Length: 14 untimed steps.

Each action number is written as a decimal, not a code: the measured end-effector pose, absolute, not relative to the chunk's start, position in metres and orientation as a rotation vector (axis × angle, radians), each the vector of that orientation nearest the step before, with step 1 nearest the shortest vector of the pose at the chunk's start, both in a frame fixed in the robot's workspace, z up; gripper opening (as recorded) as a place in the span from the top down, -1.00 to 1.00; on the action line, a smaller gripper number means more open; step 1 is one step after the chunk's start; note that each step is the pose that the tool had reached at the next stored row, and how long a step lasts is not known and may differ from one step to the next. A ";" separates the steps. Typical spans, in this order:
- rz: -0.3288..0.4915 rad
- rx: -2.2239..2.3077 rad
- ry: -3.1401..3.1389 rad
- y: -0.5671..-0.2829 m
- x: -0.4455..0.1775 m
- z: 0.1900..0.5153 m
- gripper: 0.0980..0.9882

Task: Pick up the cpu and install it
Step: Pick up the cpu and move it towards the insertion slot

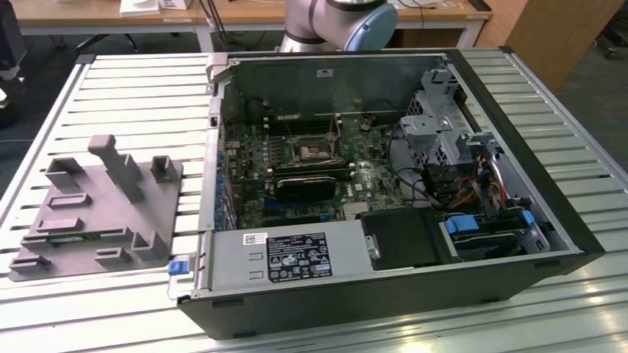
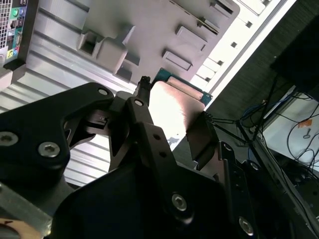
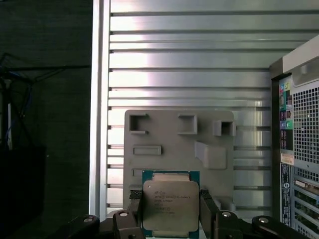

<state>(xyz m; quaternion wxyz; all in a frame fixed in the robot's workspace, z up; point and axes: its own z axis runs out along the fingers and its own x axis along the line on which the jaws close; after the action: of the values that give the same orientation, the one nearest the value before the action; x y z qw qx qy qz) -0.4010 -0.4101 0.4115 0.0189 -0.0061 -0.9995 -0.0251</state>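
The cpu (image 3: pixel 171 203) is a flat square chip with a shiny silver top and a thin green rim. It sits between the two black fingers (image 3: pixel 133 209) of my gripper (image 3: pixel 171 211), which is shut on its opposite edges. In the second wrist view the cpu (image 2: pixel 174 104) shines between the same fingers (image 2: pixel 141 112). It hangs well above the grey plastic block (image 3: pixel 179 144) on the slatted table. The dark metal-framed socket (image 1: pixel 312 151) lies on the green motherboard inside the open computer case (image 1: pixel 393 184).
In the exterior view the grey block with upright posts (image 1: pixel 98 209) stands left of the case on the slatted metal table (image 1: pixel 137 95). The arm's base (image 1: pixel 339 22) rises behind the case. Drive cages, cables and a power supply (image 1: pixel 284 254) crowd the case.
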 end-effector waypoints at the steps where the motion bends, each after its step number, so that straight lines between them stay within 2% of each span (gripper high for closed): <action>1: -0.078 -0.019 -3.103 -0.410 -0.400 0.412 0.00; 14: -0.078 -0.019 -3.103 -0.410 -0.380 0.411 0.00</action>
<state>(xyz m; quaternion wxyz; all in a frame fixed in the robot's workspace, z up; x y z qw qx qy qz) -0.3798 -0.4098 0.4115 0.0189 -0.0061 -0.9995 -0.0251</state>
